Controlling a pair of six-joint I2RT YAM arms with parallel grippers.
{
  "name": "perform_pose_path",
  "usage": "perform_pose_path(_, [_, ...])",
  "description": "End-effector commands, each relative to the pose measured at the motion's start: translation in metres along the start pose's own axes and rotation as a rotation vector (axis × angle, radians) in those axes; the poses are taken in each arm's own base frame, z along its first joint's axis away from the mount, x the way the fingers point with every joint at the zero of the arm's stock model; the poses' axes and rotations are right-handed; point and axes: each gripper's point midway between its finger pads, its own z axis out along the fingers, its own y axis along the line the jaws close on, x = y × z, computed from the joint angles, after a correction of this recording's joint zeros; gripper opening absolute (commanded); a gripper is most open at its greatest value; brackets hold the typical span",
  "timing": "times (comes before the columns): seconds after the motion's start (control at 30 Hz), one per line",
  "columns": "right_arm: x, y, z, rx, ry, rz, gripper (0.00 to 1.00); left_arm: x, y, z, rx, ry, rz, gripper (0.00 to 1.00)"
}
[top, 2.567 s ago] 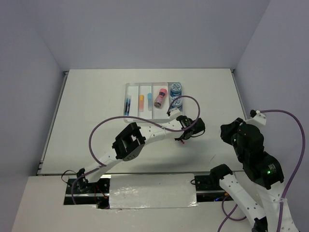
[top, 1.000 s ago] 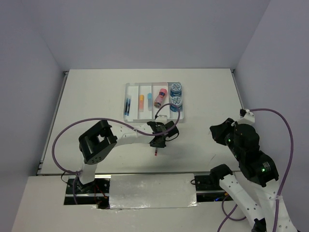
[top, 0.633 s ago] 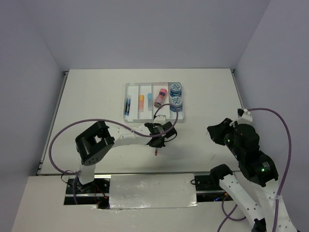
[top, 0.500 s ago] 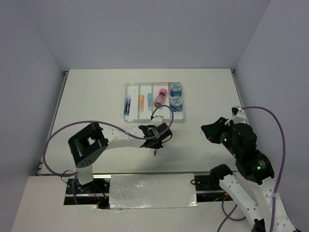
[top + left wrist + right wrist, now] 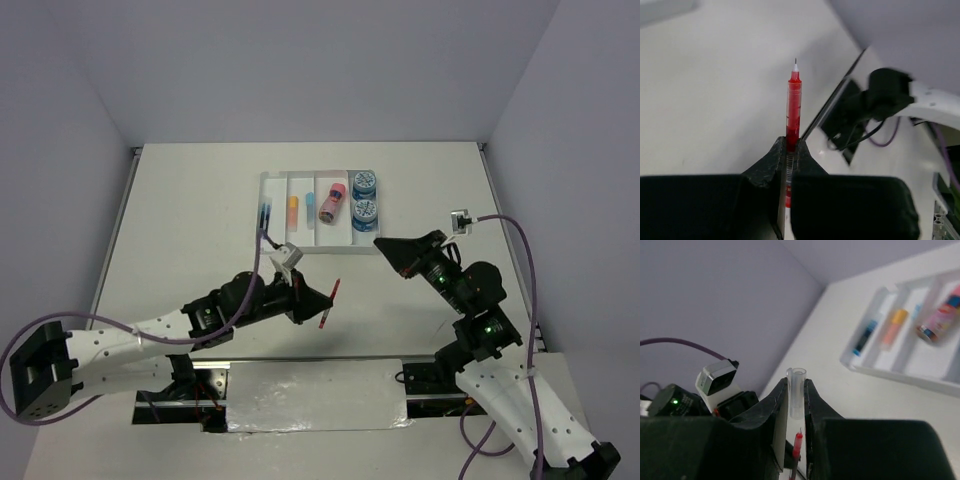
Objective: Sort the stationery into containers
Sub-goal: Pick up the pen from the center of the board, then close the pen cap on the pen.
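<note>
Pinching a red pen aloft in the left gripper, short of the tray, and aiming its tip at the clear cap clamped in the right gripper, apparently lining up for capping before filing.

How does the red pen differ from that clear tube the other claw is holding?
The red pen is opaque red with a pointed tip; the clear tube is see-through with an open end. The pen is in the left gripper, the tube in the right gripper. The pen sticks far past its fingertips; the tube barely clears them. Both are pinched between shut fingers.
</note>
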Motion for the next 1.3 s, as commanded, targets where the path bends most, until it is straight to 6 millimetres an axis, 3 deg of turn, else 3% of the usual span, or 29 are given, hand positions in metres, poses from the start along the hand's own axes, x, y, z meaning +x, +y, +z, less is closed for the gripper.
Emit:
perform_pose_path(0.0, [-0.044,0.063,-0.003,-0.271,-0.225,0.028,0.0,-0.048,-0.054,-0.019,0.266,-0.226,0.065,0.0])
perform_pose_path(0.03, [-0.048,0.064,-0.002,-0.267,-0.265,0.049,0.0,-0.051,-0.056,-0.022,0.279,-0.247,0.072,0.0])
perform_pose_path(0.2, [-0.037,0.104,0.003,-0.402,-0.253,0.071,0.0,-0.07,-0.075,-0.031,0.358,-0.307,0.1,0.0])
perform_pose_path(0.33, [-0.028,0.113,0.003,-0.44,-0.24,0.085,0.0,-0.078,-0.087,-0.033,0.409,-0.331,0.113,0.0])
perform_pose_path(0.53, [-0.013,0.11,0.01,-0.42,-0.194,0.073,0.0,-0.079,-0.093,-0.031,0.449,-0.337,0.11,0.0])
perform_pose_path(0.73, [-0.001,0.085,0.011,-0.351,-0.203,0.076,0.0,-0.08,-0.093,-0.033,0.449,-0.348,0.119,0.0])
perform_pose_path(0.9, [0.008,0.083,0.007,-0.379,-0.191,0.072,0.0,-0.081,-0.09,-0.035,0.441,-0.358,0.118,0.0])
perform_pose_path(1.27, [0.007,0.088,-0.002,-0.418,-0.199,0.089,0.0,-0.08,-0.084,-0.033,0.429,-0.344,0.111,0.0])
